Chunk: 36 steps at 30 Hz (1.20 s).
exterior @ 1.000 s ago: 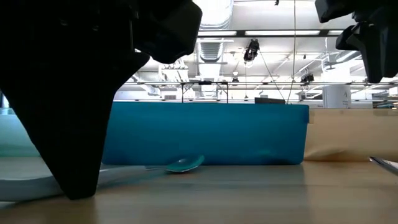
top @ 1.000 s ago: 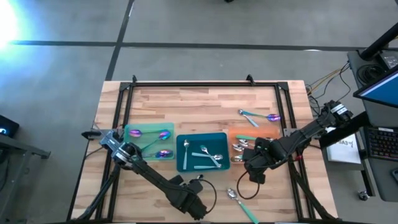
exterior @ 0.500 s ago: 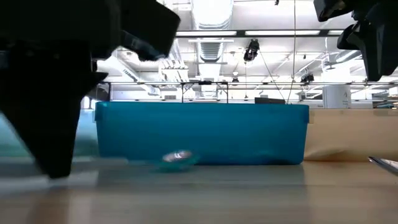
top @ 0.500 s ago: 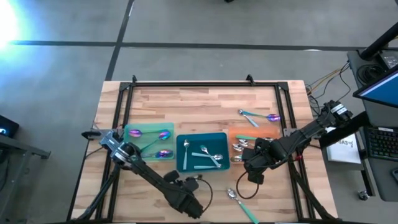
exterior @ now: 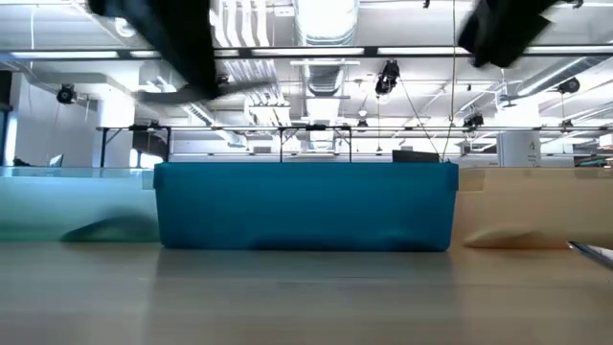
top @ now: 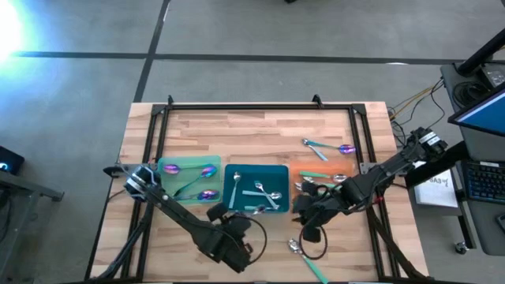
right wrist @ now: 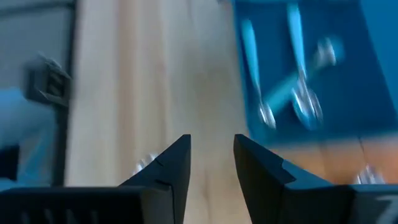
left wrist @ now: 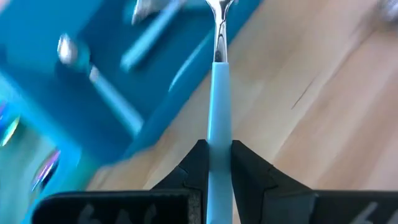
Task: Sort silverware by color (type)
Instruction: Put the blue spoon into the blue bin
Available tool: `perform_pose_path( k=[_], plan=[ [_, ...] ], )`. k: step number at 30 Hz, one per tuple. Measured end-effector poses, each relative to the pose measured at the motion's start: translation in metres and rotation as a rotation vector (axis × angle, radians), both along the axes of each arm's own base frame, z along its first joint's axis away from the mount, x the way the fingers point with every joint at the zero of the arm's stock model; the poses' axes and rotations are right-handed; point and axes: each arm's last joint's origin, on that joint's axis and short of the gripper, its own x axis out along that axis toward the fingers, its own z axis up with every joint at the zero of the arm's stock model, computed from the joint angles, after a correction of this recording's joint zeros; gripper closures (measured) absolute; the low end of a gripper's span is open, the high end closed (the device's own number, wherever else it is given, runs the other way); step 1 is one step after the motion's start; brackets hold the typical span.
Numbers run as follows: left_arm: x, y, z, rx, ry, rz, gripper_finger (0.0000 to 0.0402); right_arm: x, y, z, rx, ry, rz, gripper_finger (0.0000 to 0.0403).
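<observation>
While the left gripper (left wrist: pixel 217 163) pinches a slim teal-handled spoon (left wrist: pixel 217 106) above the blue tray's (top: pixel 233 175) near edge, the right gripper (right wrist: pixel 211 163) hangs open, holding nothing, over planked butcher-block table (top: pixel 260 130).

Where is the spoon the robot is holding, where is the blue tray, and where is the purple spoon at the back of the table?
teal-handled spoon (left wrist: pixel 217 124), left wrist view, on its handle.
blue tray (exterior: pixel 306 206), low view, on its front wall.
purple spoon (top: pixel 347 148), high view, on its bowl.
</observation>
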Motion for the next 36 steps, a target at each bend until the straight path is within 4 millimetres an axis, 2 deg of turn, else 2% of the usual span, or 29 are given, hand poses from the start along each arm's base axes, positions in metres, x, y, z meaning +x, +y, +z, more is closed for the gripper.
perform_pose_path(
  k=[6,14,22,29,36],
  plan=[
    [0.006,0.004,0.033,0.102,-0.277,-0.014,0.0375,0.019,0.008,0.014,-0.017,-0.278,0.076,0.0278],
    [0.021,-0.001,0.048,0.236,-0.517,-0.032,0.0375,0.031,0.013,0.033,-0.081,-0.531,0.195,0.0250],
    [0.025,-0.001,0.052,0.375,-0.629,0.039,0.0375,0.032,0.010,0.033,-0.128,-0.538,0.164,0.0237],
    [0.026,-0.002,0.055,0.404,-0.695,0.086,0.0375,0.034,0.005,0.037,-0.253,-0.596,0.001,0.0243],
    [0.022,-0.007,0.056,0.475,-0.739,0.110,0.0375,0.037,0.005,0.046,-0.303,-0.680,-0.056,0.0241]
  ],
)
